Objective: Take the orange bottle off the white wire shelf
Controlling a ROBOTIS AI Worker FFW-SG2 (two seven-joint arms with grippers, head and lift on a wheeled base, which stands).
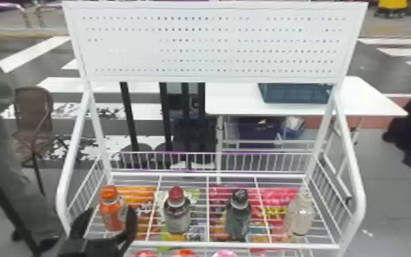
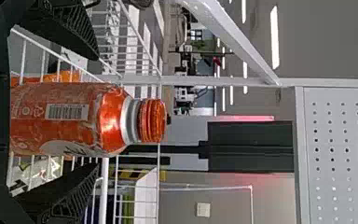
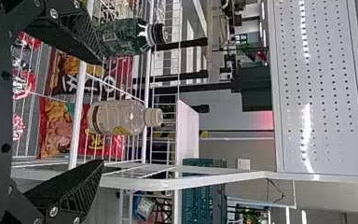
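- Left claw [image 1: 111, 211]: positioned at the near left, directed toward the far side; its fingers are spread around the orange bottle [image 2: 70, 119], with a gap noted on each flank. Nothing is pinched.
- Right claw [image 3: 102, 112]: located toward the shelf's right end; its fingers are set wide apart, with nothing held.
- Near rail [image 1: 235, 244]: the bottle's base could be caught here if it were drawn back before being lifted.
- Orange bottle: found upright at the left end of the white wire shelf [image 1: 208, 218]. Tipping is judged possible if one finger is landed first; slipping, if the smooth, round body is gripped too lightly.
- Left frame post [image 1: 67, 164]: could be struck if the claw were swung left.
- Red-capped bottle [image 1: 176, 213]: could be knocked if the lift were drifted right.
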